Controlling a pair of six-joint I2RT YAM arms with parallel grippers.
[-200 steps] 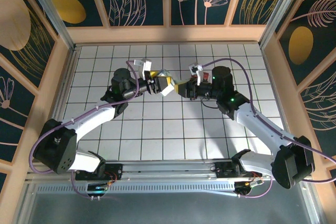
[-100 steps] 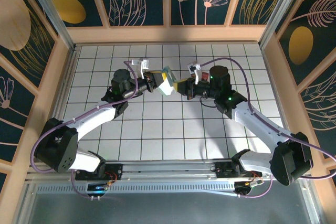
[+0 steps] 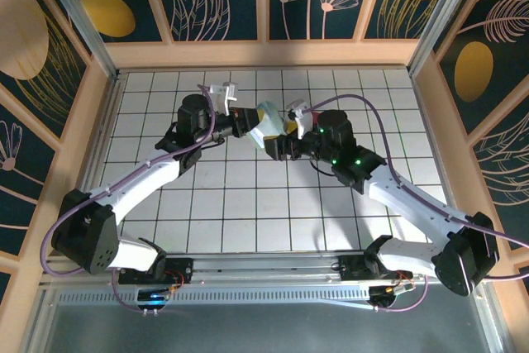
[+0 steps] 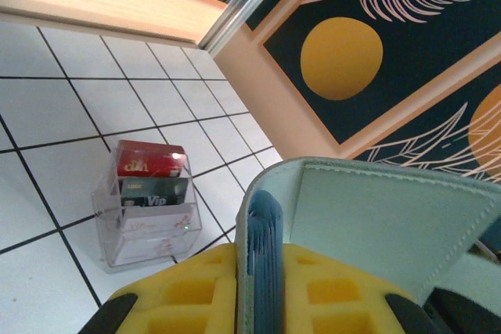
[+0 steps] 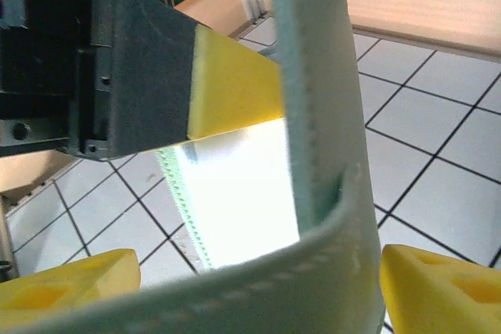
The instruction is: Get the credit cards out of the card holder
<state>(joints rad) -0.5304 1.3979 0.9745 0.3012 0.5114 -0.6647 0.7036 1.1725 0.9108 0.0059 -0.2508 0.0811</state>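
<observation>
While the left gripper [image 4: 262,303] pinches the card holder [image 4: 376,217] and the right gripper [image 5: 254,283] stands spread, the credit cards [image 4: 264,228] seem not yet removed.

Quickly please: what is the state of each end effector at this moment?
Left end effector: closed on one panel of the card holder.
Right end effector: open, fingers wide apart with the card holder between them.

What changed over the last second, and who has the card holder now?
The left gripper closed on the card holder and holds it now. The right gripper opened, its fingers apart on either side of a panel. Both grippers stayed nearly in place. The card holder stayed in the air between them.
</observation>
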